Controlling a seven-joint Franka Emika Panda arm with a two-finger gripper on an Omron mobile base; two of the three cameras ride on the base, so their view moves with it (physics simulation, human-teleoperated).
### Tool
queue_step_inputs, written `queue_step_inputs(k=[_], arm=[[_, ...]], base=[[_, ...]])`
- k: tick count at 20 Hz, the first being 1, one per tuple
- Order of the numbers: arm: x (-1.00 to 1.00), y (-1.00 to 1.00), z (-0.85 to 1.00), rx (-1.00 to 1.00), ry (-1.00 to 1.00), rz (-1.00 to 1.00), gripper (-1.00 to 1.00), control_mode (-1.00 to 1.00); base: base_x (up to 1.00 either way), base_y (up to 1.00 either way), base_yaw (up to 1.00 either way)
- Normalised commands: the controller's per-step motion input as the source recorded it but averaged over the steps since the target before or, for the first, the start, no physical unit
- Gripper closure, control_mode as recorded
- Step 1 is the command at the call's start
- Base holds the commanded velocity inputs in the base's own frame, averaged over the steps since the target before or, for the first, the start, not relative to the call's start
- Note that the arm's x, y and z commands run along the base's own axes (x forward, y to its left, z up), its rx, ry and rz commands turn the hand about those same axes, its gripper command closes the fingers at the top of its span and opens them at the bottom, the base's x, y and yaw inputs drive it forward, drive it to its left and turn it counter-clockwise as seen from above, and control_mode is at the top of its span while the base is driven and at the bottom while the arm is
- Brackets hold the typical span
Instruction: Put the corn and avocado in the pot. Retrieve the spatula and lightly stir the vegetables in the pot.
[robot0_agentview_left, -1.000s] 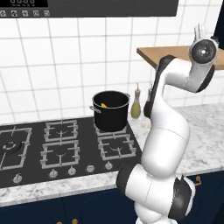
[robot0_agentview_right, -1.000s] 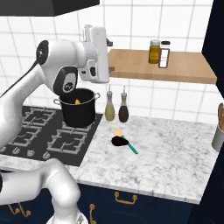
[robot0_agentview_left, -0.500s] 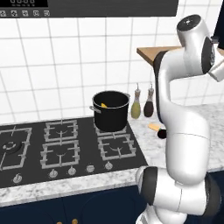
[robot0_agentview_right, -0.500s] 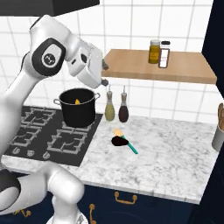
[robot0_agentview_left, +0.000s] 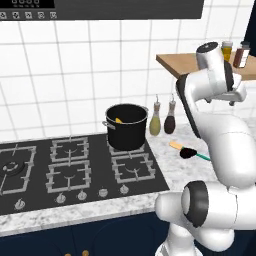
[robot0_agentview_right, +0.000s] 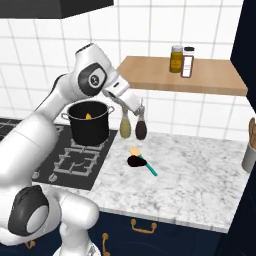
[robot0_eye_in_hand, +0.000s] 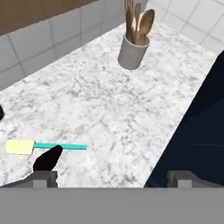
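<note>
The black pot (robot0_agentview_left: 127, 131) (robot0_agentview_right: 89, 125) stands on the hob's back right burner with the yellow corn (robot0_agentview_left: 119, 120) (robot0_agentview_right: 88, 116) inside it. On the marble counter to its right lies the spatula (robot0_agentview_left: 176, 146) (robot0_agentview_right: 135, 151) (robot0_eye_in_hand: 20, 147), tan blade and teal handle. A dark oval avocado (robot0_agentview_left: 187, 152) (robot0_agentview_right: 136, 161) (robot0_eye_in_hand: 48, 159) rests against the spatula's handle. My gripper (robot0_agentview_right: 132, 109) (robot0_eye_in_hand: 113, 178) hangs open and empty, high above the counter near the spatula, with its fingertips (robot0_eye_in_hand: 43, 177) wide apart.
Two bottles, one olive (robot0_agentview_left: 155, 123) (robot0_agentview_right: 125, 127) and one dark (robot0_agentview_left: 170, 120) (robot0_agentview_right: 141, 128), stand by the wall just right of the pot. A grey holder of wooden utensils (robot0_eye_in_hand: 133, 51) (robot0_agentview_right: 249, 150) sits at the far right. A wooden shelf (robot0_agentview_right: 185, 77) with jars overhangs the counter.
The arm has swung right, away from above the pot, and the hand now points down over the counter near the spatula. The pot, corn and spatula have not moved.
</note>
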Motion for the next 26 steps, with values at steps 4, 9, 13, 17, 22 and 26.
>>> queue_step_inputs(k=[4,9,13,17,22,26], arm=[[0.33,0.02,-1.00,0.11,0.52,0.31,-1.00,-1.00],[0.54,0.01,-1.00,0.23,0.26,0.23,-1.00,-1.00],[0.60,0.04,-1.00,0.29,0.19,0.07,-1.00,-1.00],[0.30,0.00,-0.90,0.19,0.03,0.00,-1.00,-1.00],[0.31,0.00,-0.93,0.08,0.05,-0.01,-1.00,-1.00],[0.43,0.00,-0.58,0.07,0.06,0.00,-1.00,-1.00]], base=[[0.00,0.00,0.00],[0.00,0.00,0.00],[0.00,0.00,0.00],[0.00,0.00,0.00],[0.00,0.00,0.00],[0.00,0.00,0.00]])
